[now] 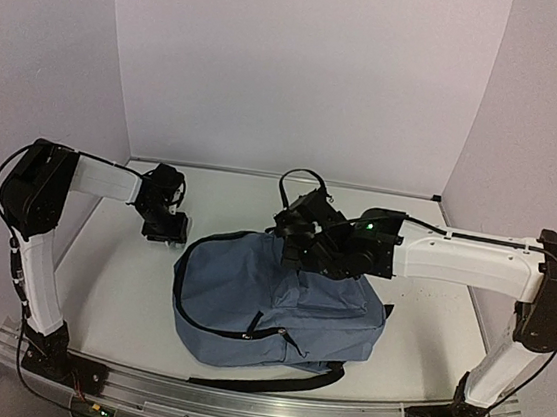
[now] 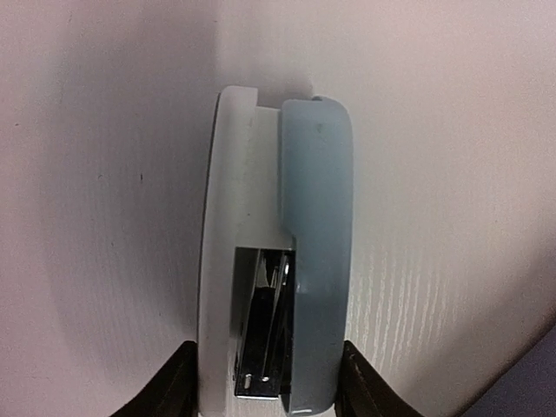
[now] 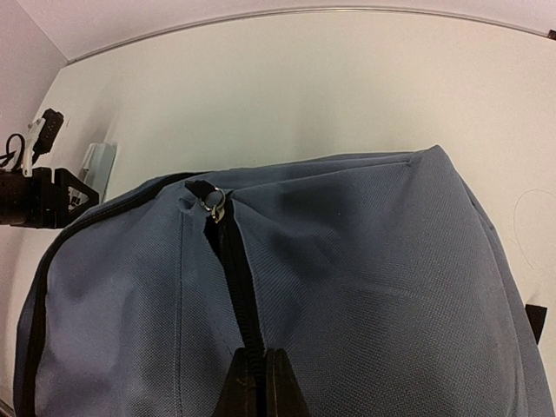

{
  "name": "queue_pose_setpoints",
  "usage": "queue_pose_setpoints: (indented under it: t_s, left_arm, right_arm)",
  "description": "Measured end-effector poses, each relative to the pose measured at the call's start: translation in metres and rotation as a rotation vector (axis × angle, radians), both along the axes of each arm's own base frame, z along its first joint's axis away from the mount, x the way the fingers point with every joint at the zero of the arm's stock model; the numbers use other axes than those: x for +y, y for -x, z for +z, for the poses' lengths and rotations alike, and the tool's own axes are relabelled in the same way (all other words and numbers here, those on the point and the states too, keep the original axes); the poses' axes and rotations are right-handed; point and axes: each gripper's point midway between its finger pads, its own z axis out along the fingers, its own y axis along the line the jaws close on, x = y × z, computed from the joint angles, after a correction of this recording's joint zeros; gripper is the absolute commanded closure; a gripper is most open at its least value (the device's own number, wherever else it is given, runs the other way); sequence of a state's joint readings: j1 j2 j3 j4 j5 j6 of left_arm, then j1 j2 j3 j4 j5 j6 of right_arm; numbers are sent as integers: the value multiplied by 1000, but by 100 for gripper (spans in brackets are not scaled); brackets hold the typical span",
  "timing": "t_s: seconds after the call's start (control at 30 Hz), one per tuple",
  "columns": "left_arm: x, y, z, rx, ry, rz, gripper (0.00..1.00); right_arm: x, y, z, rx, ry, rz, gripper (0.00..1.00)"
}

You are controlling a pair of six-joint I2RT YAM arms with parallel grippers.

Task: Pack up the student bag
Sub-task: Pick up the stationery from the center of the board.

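The bag (image 1: 277, 309) lies mid-table, the right gripper (image 3: 262, 372) pinched together on its zip (image 3: 228, 261), the left gripper (image 2: 267, 369) clamped on a stapler (image 2: 278, 217) just beside it on the table (image 1: 119, 281) — loading seems barely begun, and next needs a lift and an open mouth.

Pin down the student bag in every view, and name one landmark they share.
Top external: student bag at table centre, under the right arm.
Left wrist: a slate-blue corner, bottom right.
Right wrist: fills the lower frame.
Shared landmark: left gripper, around a stapler, left of the bag.
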State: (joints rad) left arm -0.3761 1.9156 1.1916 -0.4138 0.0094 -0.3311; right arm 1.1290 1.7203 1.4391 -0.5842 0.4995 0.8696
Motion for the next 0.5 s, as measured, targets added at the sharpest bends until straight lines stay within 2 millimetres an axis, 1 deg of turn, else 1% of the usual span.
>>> queue_pose_setpoints:
  t_s: [0.13,0.23,0.33,0.37,0.43,0.5]
  left_arm:
    - [1,-3,1,-12,-16,-3,71]
    - [2,-4,1,-21,-27,-3,85]
    - [2,-2,1,-28,-27,-5,94]
    - [2,0,3,-30,-24,-5,96]
    - [4,8,10,-32,-17,-2,98]
    - [2,14,29,-53,16,2,99]
  right_arm:
    - [0,0,0,0,0,0,100]
    - [0,0,0,0,0,0,100]
    - [0,0,0,-1,0,0,100]
    - [0,0,1,-1,-2,0,100]
    - [-1,0,4,-4,-7,0,100]
    - [-2,1,9,-10,-18,0,100]
